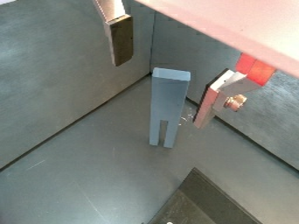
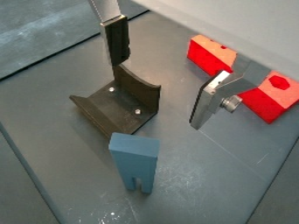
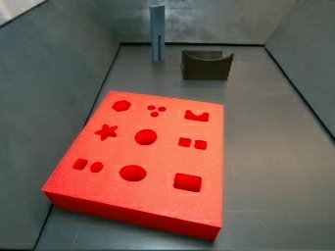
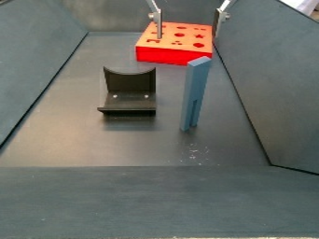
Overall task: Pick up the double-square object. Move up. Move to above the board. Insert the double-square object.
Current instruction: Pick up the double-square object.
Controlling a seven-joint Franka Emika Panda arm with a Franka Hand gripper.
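The double-square object [image 1: 167,105] is a tall grey-blue bar. It stands upright on the grey floor with its two prongs down, and it shows in both side views [image 3: 157,34] [image 4: 196,93]. My gripper [image 1: 162,93] is open and empty, high above the bar, with one finger [image 1: 121,39] on each side of its top. In a side view only the fingertips of the gripper [image 4: 189,19] show at the frame's upper edge. The red board [image 3: 144,147] lies flat with shaped holes in its top, apart from the bar.
The fixture [image 4: 127,91] stands on the floor beside the bar and also shows in a wrist view [image 2: 117,103] and a side view [image 3: 205,64]. Grey walls [image 3: 78,29] enclose the floor on all sides.
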